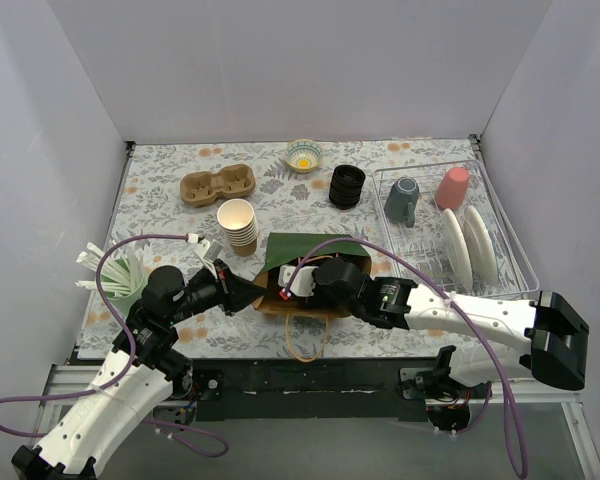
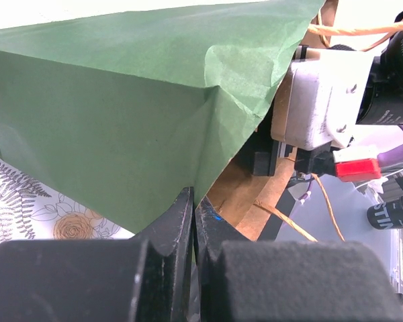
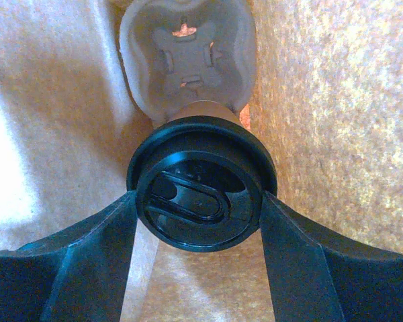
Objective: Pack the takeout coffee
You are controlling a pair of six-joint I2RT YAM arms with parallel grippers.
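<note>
A green paper bag [image 1: 302,247] with a brown inside lies on its side at the table's front middle. My left gripper [image 1: 248,292] is shut on the bag's mouth edge [image 2: 193,208], pinching the green paper [image 2: 121,114]. My right gripper [image 3: 199,198] is inside the bag, its fingers hidden in the top view. It is shut on the takeout coffee, with one finger on each side of its black lid [image 3: 200,191]. The cup's brown body [image 3: 203,110] points deeper into the bag, at a grey pulp cup carrier [image 3: 185,57].
A stack of lidless paper cups [image 1: 238,226] stands just left of the bag. Behind are a pulp carrier [image 1: 218,185], a small bowl [image 1: 304,155] and a stack of black lids [image 1: 347,186]. A dish rack [image 1: 500,250] is at right, a straw holder [image 1: 125,275] at left.
</note>
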